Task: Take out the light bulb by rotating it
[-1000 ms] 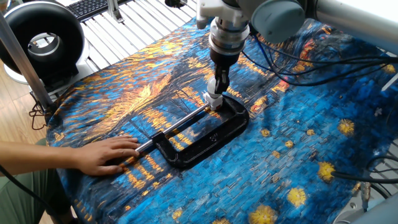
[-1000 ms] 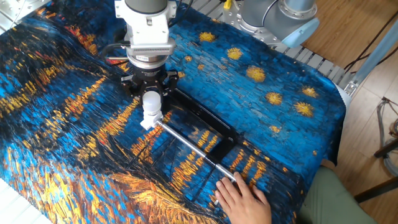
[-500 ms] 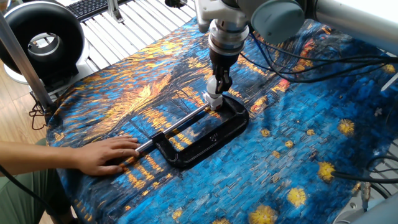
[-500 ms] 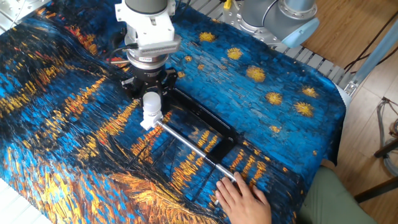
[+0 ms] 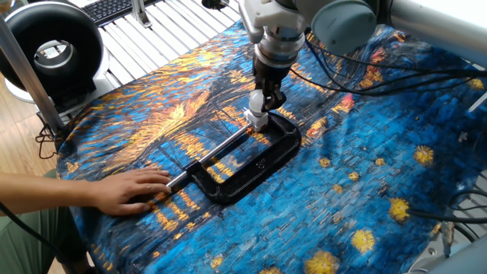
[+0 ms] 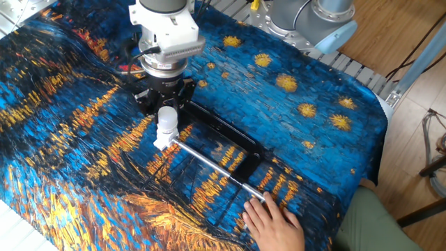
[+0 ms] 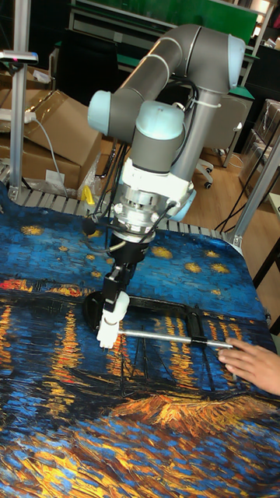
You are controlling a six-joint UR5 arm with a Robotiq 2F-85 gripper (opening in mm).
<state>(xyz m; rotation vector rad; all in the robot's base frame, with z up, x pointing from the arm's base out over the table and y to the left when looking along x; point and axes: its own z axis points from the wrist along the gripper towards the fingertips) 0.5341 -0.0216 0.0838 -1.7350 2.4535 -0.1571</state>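
The white light bulb (image 5: 259,102) (image 6: 167,118) (image 7: 116,304) stands tilted in a short white socket (image 5: 253,118) (image 6: 162,139) (image 7: 106,331) at the end of a black C-clamp (image 5: 251,164) (image 6: 224,141) (image 7: 169,311). The clamp lies flat on the blue and orange painted cloth. My gripper (image 5: 267,97) (image 6: 168,109) (image 7: 121,289) comes down from above and is open at the light bulb's globe, leaving much of it in view. A person's hand (image 5: 129,190) (image 6: 273,219) (image 7: 253,364) presses on the far end of the clamp's silver screw rod (image 5: 213,154).
A black ring-shaped device (image 5: 52,50) and a keyboard (image 5: 114,8) sit beyond the cloth's left edge. Cables (image 5: 426,76) trail across the right side. My arm's base (image 6: 313,17) stands at the table's far edge. Cardboard boxes (image 7: 54,124) are behind the table.
My wrist has turned at the bulb. The bulb, socket and that end of the clamp have shifted slightly sideways. The hand has stayed put.
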